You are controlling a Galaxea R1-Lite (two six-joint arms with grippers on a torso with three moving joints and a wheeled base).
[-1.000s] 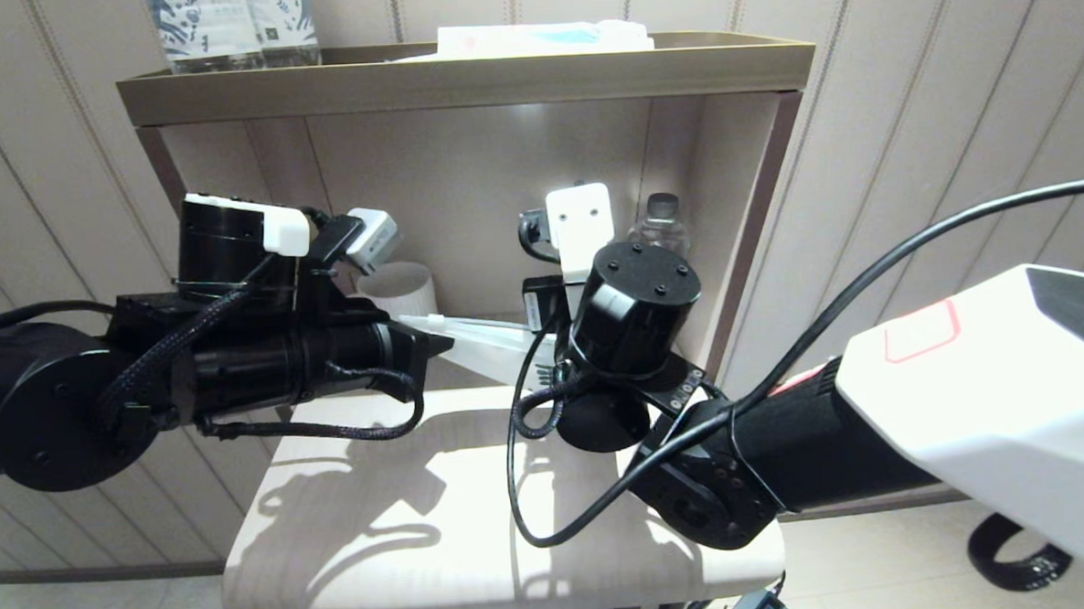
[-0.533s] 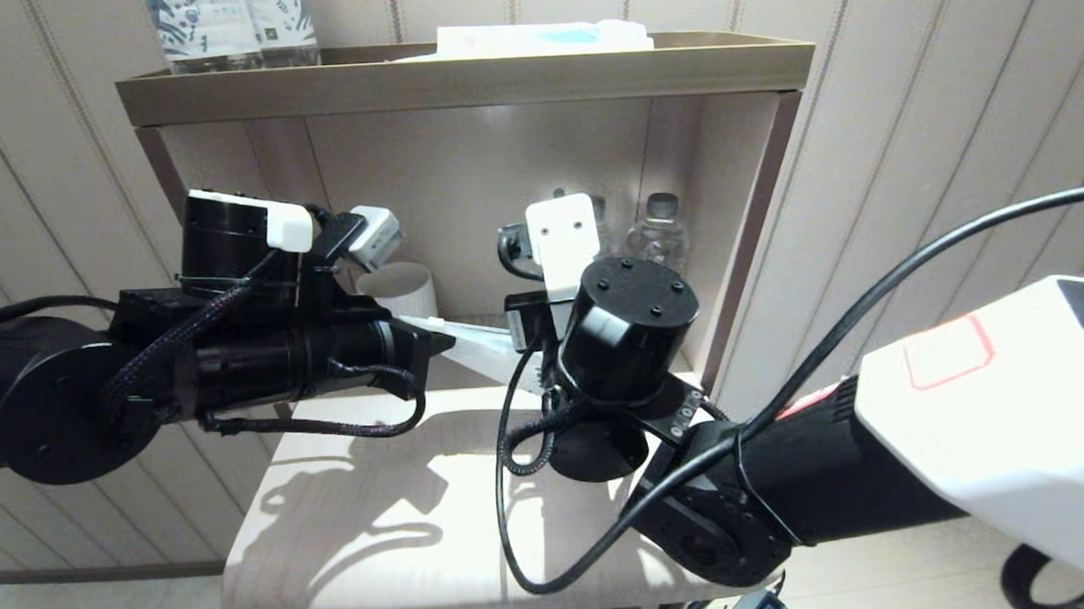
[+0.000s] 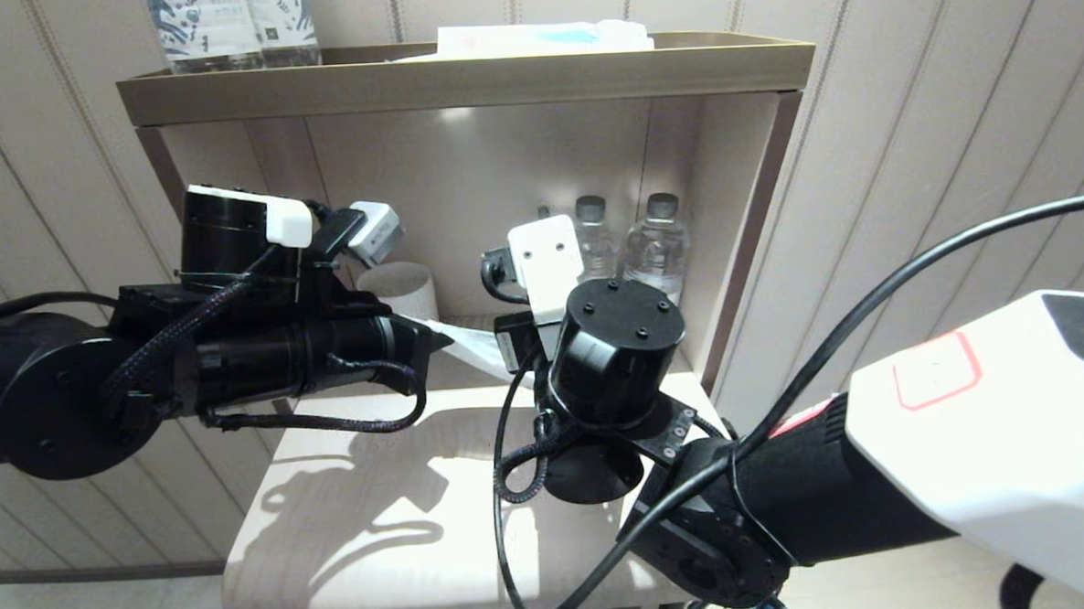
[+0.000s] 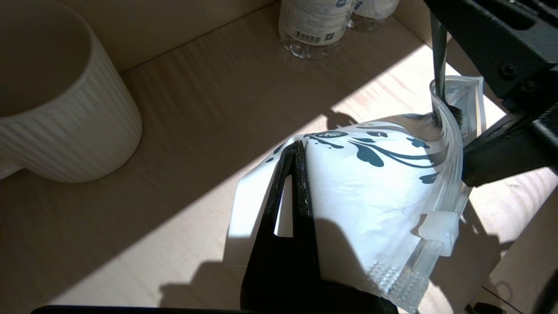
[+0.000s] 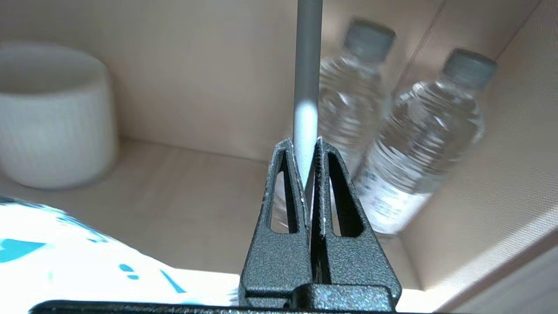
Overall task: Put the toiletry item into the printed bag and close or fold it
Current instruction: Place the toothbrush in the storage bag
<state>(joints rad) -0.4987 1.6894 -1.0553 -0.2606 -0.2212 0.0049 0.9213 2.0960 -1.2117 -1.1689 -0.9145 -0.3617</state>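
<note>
In the left wrist view the right gripper, clamped on the toothbrush, stands it steeply upright at upper right, bristles entering the mouth of the printed bag pinched by the left gripper

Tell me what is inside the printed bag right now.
At the printed bag's open mouth, the toothbrush's dark bristle end has just entered, held by the right tool. The left tool pinches the bag. Deeper contents are hidden behind the white print.
</note>
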